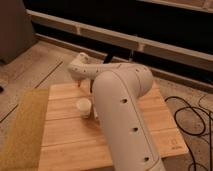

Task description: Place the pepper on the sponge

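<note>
The hand (83, 84) hangs over the far side of the bench (65, 135), fingers pressed together, just behind the white cup (84, 106). Neither pepper nor sponge can be made out; the arm (125, 115) hides much of the bench.

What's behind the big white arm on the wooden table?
Beside the arm stands a white cup, with the shut gripper just beyond it. The arm hides the table behind it; pepper and sponge are not visible.

- The bulky white arm (122, 115) hides part of your gripper (84, 85), near the small white cup (84, 106).
- The yellow-green textured mat (22, 130) runs off the left edge.
</note>
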`<action>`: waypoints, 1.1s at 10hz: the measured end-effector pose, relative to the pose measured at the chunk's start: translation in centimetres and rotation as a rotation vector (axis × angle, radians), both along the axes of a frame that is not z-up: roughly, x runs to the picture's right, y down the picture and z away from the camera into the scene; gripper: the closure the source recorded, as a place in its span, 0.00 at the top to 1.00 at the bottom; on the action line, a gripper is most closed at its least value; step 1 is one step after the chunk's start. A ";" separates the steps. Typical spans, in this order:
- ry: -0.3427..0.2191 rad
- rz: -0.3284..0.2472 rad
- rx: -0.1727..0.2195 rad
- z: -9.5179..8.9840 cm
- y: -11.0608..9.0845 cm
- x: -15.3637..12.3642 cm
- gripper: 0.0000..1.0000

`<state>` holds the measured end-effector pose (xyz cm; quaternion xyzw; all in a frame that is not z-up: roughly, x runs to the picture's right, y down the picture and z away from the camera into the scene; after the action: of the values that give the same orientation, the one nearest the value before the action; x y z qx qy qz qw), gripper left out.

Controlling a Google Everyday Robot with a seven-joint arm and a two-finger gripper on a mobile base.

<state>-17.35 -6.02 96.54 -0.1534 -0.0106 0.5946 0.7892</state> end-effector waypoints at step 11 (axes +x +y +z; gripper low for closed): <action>0.374 0.162 0.053 1.5 -6.9 16.1 0.00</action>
<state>-1.20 -12.96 98.01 -0.0182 0.1085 0.6737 0.7308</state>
